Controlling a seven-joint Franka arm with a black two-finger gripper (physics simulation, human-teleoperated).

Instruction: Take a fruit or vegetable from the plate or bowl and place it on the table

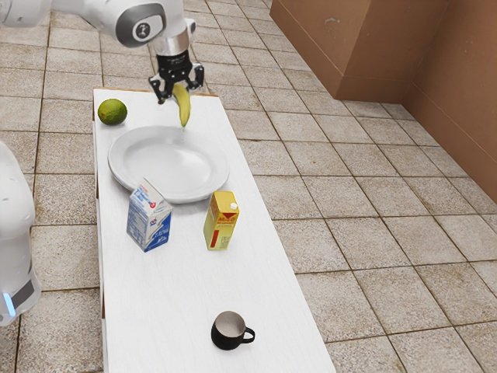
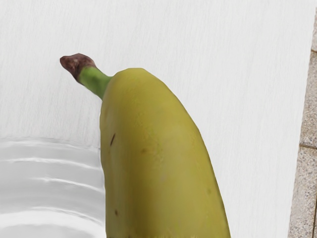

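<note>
Smooth, curved banana (image 2: 158, 158) hung gripped between black fingers (image 1: 163, 92) — white, finely grained counter (image 1: 159, 299) below, speckled square floor tiles (image 1: 330, 245) around.

The round white plate (image 1: 168, 159) was partly hidden by the blue-and-white cardboard carton (image 1: 149, 219) beside it. Near the plate, the black metal end effector (image 1: 180, 85) hid the upper part of the curved yellow banana (image 1: 184, 113), which the wrist view's lower edge cut off.

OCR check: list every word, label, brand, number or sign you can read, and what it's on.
"M", rest too small to read: yellow carton
Blue-and-white carton: print too small to read
Round emblem on the arm: too small to read
Gripper: pale marks, too small to read
</note>
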